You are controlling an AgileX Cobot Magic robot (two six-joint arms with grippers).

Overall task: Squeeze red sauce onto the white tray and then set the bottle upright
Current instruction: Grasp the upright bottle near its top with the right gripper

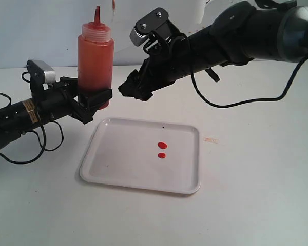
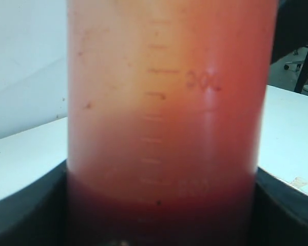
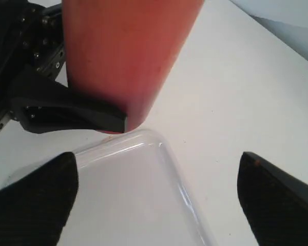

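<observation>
Black-fingered left hand [image 1: 95, 98]: closed on the bottle [image 1: 95, 61] low on its body, one finger on each side, so the weight sits just above the grip and the container cannot tip; you hold it upright, red nozzle [image 1: 97, 15] pointing up, which keeps the contents in. Bottle: translucent orange-red plastic, just beyond the far left corner of the white tray [image 1: 118, 169] and off the tray itself; its base is held clear of the desk [image 1: 256, 184]; the left wrist view shows a darker band of fill lying at the bottom, as an upright stance would give. Your right hand [image 1: 137, 90]: fingers spread wide, nothing between them, hovering just beside the bottle over the tray's far edge; moving in to grip the bottle as well. Drops of red sauce [image 1: 162, 144]: two, small and glossy, one close behind the other, right of the tray's middle; squeezing step judged done. Remaining: pass the bottle to your right hand and let go with the left; the low hold suits that, since it leaves the upper part free to grip.
</observation>
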